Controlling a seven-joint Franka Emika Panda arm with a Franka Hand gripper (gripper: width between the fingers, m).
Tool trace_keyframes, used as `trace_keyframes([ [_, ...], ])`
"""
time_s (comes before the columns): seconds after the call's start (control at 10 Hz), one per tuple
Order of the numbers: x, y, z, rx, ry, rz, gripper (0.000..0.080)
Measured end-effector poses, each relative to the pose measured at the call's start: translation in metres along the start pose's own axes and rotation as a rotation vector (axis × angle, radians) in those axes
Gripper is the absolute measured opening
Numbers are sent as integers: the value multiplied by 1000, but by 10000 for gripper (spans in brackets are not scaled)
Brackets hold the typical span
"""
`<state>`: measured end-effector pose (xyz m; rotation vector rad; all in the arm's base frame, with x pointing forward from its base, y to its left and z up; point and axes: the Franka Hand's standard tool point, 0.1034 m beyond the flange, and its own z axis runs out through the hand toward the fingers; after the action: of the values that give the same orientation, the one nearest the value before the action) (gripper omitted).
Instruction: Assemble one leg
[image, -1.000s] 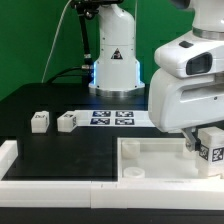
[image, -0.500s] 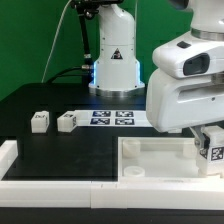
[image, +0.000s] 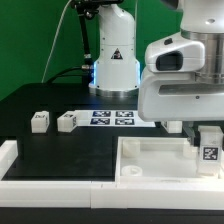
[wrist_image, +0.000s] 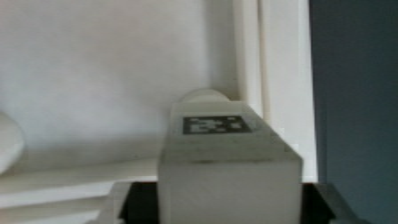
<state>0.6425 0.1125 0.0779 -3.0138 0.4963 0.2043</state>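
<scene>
Leg in hand at the panel: my gripper (image: 207, 141) is clamped on the leg (image: 210, 152) and holds it as it stands in the corner of the white panel (image: 150, 160) at the exterior view's right. In the wrist view the block sits square between my dark fingers (wrist_image: 139, 205). Its tag faces the camera and its free end is close to the panel's raised rim.

I judge this stubby plastic block to be light and stiff, with no give under pressure. Its smooth white faces could let it slip or twist if it is pushed off-axis. The best hold, to my eye, is on two flat opposite sides, near the end away from the panel, so the free end stays clear for seating.

Three loose legs (image: 40, 121) lie on the black table (image: 60, 150), near the marker board (image: 112, 118).
</scene>
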Motion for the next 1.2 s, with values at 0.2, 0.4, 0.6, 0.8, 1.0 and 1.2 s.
trace_keyframes([
  [0.2,1,0,3,5,7,189,295],
  [0.4,2,-4,4,19,28,411,295],
  [0.6,3,-4,5,32,44,670,296],
  [0.8,3,-2,4,56,24,893,296],
  [1.0,3,-4,5,56,23,887,322],
  [1.2,2,-5,5,55,24,829,503],
])
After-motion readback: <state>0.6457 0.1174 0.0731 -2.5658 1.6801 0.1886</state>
